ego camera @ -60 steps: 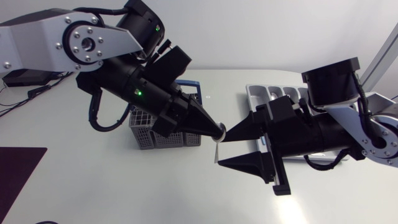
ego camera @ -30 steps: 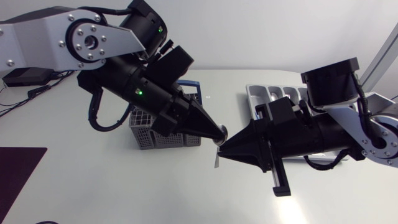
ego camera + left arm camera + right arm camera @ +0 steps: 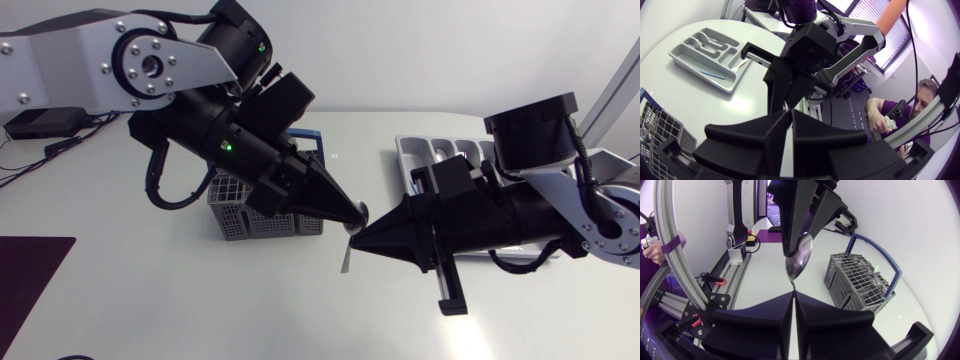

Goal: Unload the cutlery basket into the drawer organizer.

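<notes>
The left gripper point(image 3: 348, 210) and the right gripper point(image 3: 357, 238) meet tip to tip above the table point(image 3: 200, 300), and the spoon point(image 3: 361, 213) hangs between them. In the right wrist view the spoon point(image 3: 799, 256) stands straight ahead of the right gripper's own jaws. Its thin handle runs down into the seam between the two wedge fingers point(image 3: 765, 315), which are pressed together on it. The upper edge of the spoon's bowl is pinched between the tips of the left gripper point(image 3: 801, 232), whose jaws are likewise closed on it from two sides. So both grippers grip the one spoon, the left at the bowl end and the right on the handle. In the head view the handle's end pokes out just past the right gripper's tips. In the left wrist view the left gripper point(image 3: 790, 127) shows its fingers drawn together to a narrow slit, and the right gripper point(image 3: 786, 97) points back at it from directly ahead. The cutlery basket point(image 3: 232, 208), grey mesh with a blue handle, stands on the table behind the left gripper's jaws. In the right wrist view the basket point(image 3: 860, 282) lies beyond the right jaws and off to one side of the spoon. The drawer organizer point(image 3: 705, 52) lies on the table well beyond both sets of jaws, behind the right arm. A few pieces already lie in its compartments.
</notes>
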`<state>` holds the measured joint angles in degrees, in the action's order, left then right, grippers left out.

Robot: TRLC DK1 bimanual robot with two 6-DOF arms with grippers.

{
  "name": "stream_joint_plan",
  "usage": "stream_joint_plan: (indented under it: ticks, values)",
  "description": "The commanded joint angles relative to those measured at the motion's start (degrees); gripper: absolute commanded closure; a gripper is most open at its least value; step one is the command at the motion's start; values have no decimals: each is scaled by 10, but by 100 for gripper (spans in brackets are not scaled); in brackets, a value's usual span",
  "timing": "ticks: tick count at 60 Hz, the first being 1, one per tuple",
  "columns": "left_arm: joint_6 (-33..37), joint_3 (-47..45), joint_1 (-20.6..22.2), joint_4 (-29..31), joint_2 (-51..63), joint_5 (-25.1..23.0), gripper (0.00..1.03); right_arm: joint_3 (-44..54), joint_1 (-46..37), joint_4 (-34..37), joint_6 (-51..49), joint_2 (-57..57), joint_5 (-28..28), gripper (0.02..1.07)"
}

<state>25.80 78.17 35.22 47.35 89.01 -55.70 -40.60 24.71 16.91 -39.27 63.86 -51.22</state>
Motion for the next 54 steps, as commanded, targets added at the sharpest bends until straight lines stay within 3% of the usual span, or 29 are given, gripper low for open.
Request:
stream_joint_plan:
  ticks: [1, 5, 8, 10, 23, 34, 42, 54]
  values:
    - [13, 32, -9, -3, 12, -13, 70, 3, 7, 22, -13, 3, -3, 101]
    - [12, 35, -10, -3, 12, -13, 67, 3, 9, 26, -12, 2, -2, 101]
    - [11, 37, -12, -4, 12, -13, 56, 3, 9, 27, -12, 3, -1, 101]
    - [10, 37, -15, -4, 12, -13, 43, 4, 9, 28, -11, 3, 1, 101]
    - [8, 40, -38, -7, 12, -13, 14, 13, -4, 37, -13, -7, 31, 101]
    - [7, 36, -79, -7, 11, -1, 8, 16, -84, 64, -49, -17, 62, 101]
    - [3, 28, -101, -10, 14, 48, 6, 20, -160, 84, -97, -19, 82, 101]
    - [-17, -1, -115, -41, 16, 156, 5, 36, -244, 97, -172, -29, 162, 101]
